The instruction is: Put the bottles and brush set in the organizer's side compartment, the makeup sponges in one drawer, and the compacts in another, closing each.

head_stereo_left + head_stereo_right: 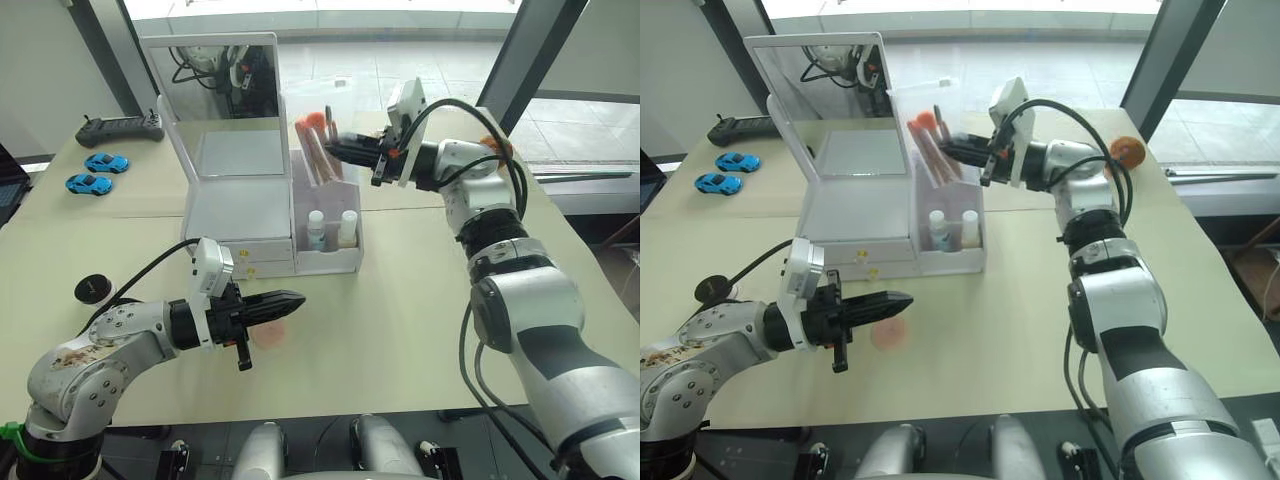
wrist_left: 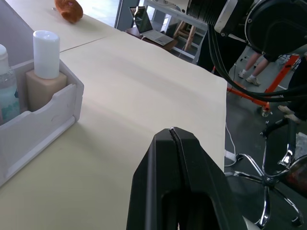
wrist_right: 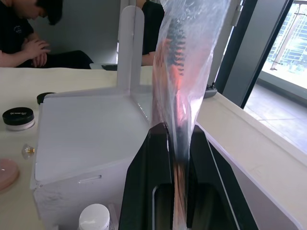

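The right gripper [image 1: 340, 148] pinches the brush set [image 1: 318, 150] between its fingers, the pouch standing tilted in the side bin [image 1: 327, 262] of the white organizer [image 1: 240, 215] right in front of it. Two bottles [image 1: 331, 229] stand in the same bin, below and ahead of that gripper. The left gripper [image 1: 290, 301] hovers low over the table [image 1: 400, 330] with its fingers pressed together, a pink sponge [image 1: 270, 335] lying just beneath its tips and a black compact [image 1: 92, 288] well behind it

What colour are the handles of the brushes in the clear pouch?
Orange-pink handles on the brush set, seen best in the right wrist view, pinched in the right end effector.
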